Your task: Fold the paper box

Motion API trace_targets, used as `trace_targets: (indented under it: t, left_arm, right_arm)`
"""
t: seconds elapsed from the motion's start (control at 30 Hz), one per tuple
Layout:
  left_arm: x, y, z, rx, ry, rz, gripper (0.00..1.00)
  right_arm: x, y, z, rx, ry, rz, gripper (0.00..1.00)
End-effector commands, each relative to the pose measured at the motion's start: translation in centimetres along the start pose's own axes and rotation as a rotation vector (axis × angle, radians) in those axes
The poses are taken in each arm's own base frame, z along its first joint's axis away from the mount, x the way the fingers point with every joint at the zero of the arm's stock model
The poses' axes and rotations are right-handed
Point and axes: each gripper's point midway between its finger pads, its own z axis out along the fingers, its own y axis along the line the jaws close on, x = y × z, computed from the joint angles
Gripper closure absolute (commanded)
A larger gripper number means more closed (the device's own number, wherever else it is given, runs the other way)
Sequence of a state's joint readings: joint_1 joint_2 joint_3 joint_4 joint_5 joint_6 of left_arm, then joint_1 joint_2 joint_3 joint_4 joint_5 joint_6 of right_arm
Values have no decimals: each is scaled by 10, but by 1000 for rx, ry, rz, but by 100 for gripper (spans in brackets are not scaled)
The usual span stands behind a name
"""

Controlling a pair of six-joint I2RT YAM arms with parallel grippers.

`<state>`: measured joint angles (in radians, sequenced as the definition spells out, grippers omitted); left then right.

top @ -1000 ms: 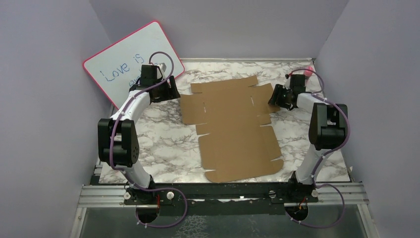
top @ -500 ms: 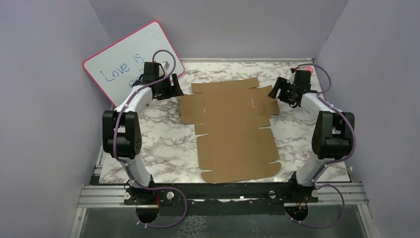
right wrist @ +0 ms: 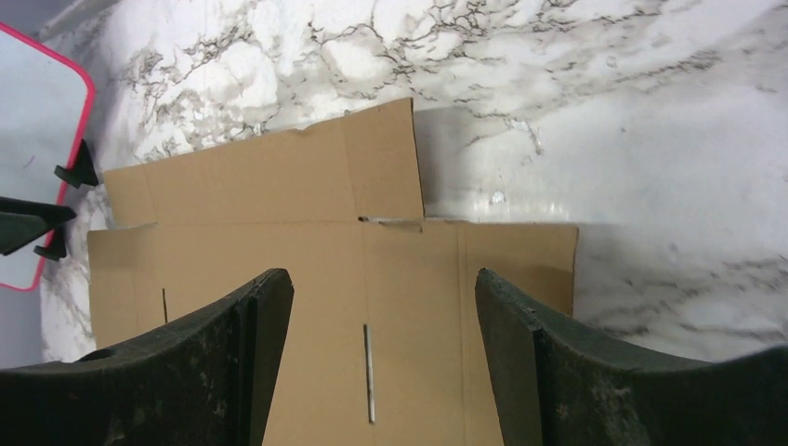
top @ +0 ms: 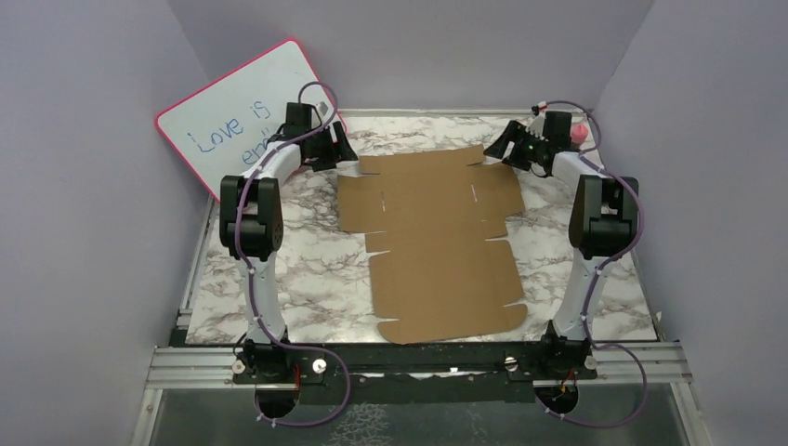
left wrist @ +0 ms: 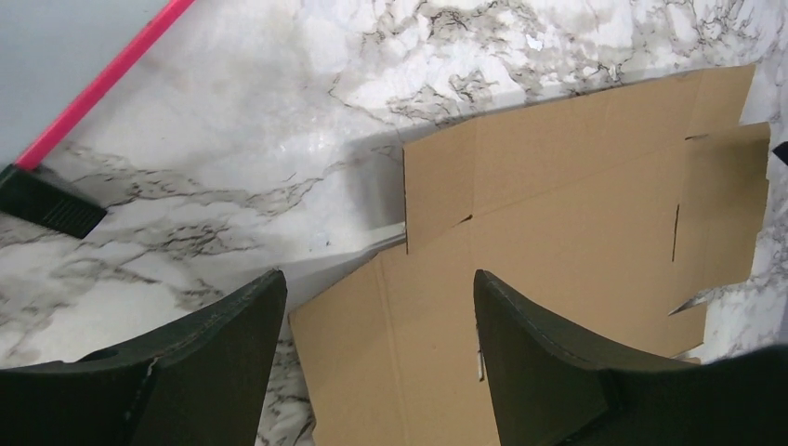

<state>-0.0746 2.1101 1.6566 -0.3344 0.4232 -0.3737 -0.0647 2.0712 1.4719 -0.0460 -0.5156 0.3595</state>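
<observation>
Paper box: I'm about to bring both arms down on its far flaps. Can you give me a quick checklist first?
1. Paper box lying flat and unfolded on the table: ok.
2. Left gripper open, holding nothing, over the box's far left corner: ok.
3. Right gripper open, holding nothing, over the far right corner: ok.
4. Whiteboard apart from the box: ok.
5. Left arm clear of the whiteboard: cannot tell, as they overlap in the top view.
6. Gap between either gripper and the box: there is one, but how wide, cannot tell.
</observation>
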Motion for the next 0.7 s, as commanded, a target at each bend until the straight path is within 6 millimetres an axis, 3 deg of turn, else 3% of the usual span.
trace_targets:
  t: [0.0,0.3,0.47,0.67]
  left_arm:
    - [-16,-21,17,99,-27,-21,26]
    - [-5,-29,57,165,26,-51,31]
    - [5,-33,70,184,51,-46,39]
    - [8,-34,72,186,57,-28,51]
  right_arm:
    - [-11,17,19,-123,8,34,23]
    - [-2,4,57,-177,59,88,33]
    - [2,0,70,-190,72,90,48]
    - [9,4,71,-216,74,84,76]
